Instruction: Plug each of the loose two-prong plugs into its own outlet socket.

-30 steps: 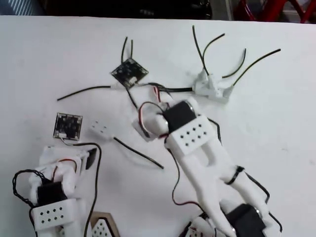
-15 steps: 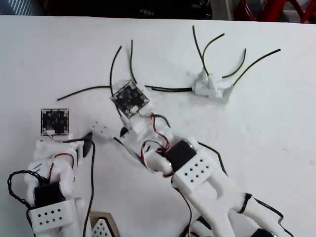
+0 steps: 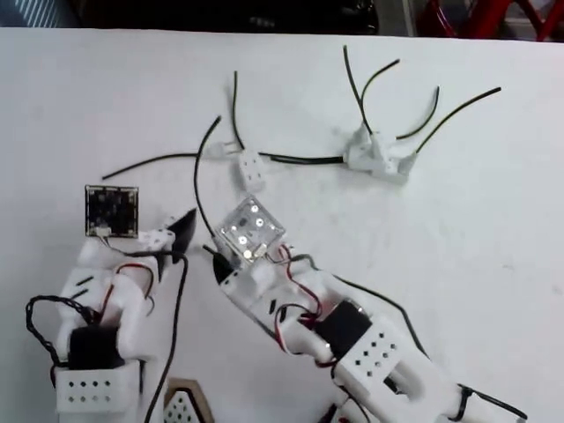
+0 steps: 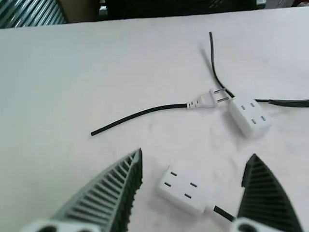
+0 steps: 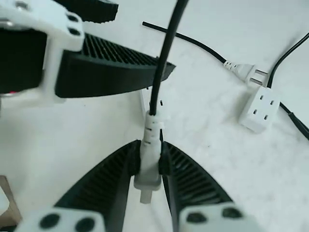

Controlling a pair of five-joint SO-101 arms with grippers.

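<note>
Plainly, right tool point(image 5: 149, 148) pinches a plug point(image 5: 147, 169); left tool point(image 4: 195, 155) spread around a socket point(image 4: 182, 191).

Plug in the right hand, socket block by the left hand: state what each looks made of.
The plug: white moulded plastic, perhaps slightly rubbery, matte, with a ribbed strain relief. Its cord: smooth black sheath, faint sheen, probably PVC or rubber. The socket block: seemingly hard white plastic, satin, crisp edges and cut slots.
</note>
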